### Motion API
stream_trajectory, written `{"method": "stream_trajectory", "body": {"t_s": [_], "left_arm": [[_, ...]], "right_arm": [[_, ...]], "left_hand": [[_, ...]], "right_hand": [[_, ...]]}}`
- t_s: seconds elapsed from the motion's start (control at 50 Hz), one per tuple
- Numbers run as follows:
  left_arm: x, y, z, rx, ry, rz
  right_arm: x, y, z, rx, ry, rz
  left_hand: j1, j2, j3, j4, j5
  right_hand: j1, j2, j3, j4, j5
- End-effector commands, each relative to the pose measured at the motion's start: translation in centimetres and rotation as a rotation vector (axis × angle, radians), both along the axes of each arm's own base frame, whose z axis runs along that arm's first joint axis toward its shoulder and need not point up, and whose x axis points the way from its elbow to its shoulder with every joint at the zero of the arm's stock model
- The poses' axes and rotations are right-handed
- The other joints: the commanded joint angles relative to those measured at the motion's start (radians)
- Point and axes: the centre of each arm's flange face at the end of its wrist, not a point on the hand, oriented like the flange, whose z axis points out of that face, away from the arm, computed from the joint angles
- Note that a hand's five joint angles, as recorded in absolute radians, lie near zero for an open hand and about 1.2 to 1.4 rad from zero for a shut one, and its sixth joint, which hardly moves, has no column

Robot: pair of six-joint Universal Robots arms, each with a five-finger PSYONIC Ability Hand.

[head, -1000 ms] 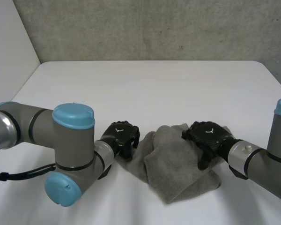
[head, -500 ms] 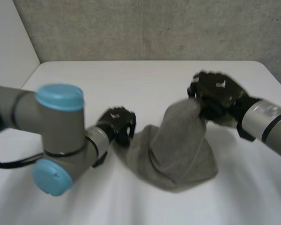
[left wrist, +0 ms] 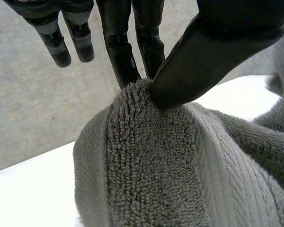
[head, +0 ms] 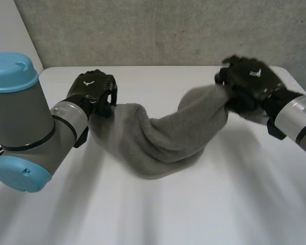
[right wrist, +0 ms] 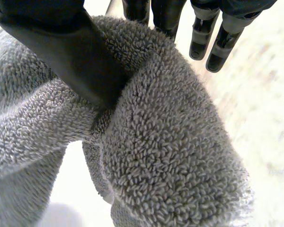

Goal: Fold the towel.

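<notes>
While left hand and right hand pinch, nubby towel sags

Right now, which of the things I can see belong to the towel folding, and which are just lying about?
In the job:
grey towel, sagging between the two hands
left hand, pinching one end of it
right hand, pinching the other end

Not in the job:
white table, under the towel's low middle
concrete wall behind the table

No readable text, no labels, no numbers
</notes>
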Motion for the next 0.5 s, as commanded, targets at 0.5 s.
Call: {"method": "stream_trajectory", "body": {"t_s": [0.5], "left_arm": [[1.7,4.0,-3.5,0.179,-0.086,-0.055]], "right_arm": [[-1.3,1.8,-4.3,0.143,0.37,0.05]], "left_hand": [[-1.126,-1.095,-0.043,-0.05,-1.157]], "right_hand": [[-1.101,-1.072,-0.007,-0.06,-1.117]]}}
